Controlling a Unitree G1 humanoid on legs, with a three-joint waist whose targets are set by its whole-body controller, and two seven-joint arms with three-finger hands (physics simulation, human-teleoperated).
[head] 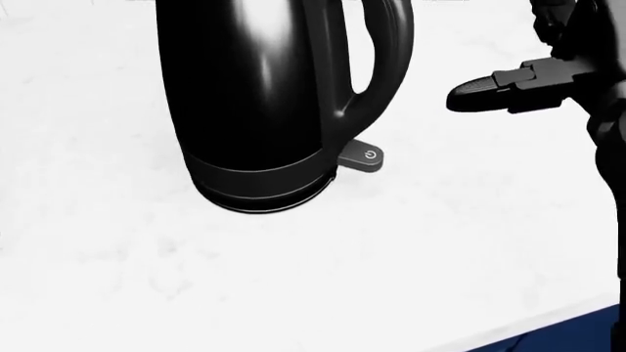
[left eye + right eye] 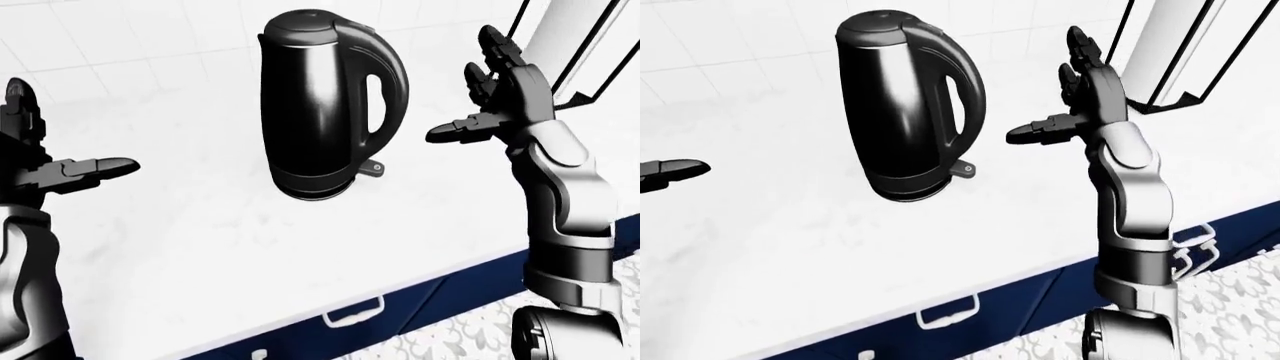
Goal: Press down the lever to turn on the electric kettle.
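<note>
A black electric kettle point(image 2: 320, 105) stands upright on the white counter point(image 2: 200, 247), its handle to the right. Its small grey lever point(image 1: 363, 157) with a power symbol sticks out at the base, below the handle. My right hand point(image 2: 490, 94) is open, raised to the right of the handle, above the lever and apart from it; one finger point(image 1: 479, 94) points left toward the kettle. My left hand point(image 2: 70, 169) is open at the left edge, well away from the kettle.
White tiled wall point(image 2: 120, 45) rises behind the counter. Dark blue drawers with white handles point(image 2: 353, 313) run below the counter edge. A white, dark-edged panel point(image 2: 1170, 45) stands at the upper right. Patterned floor point(image 2: 1240, 300) shows at the lower right.
</note>
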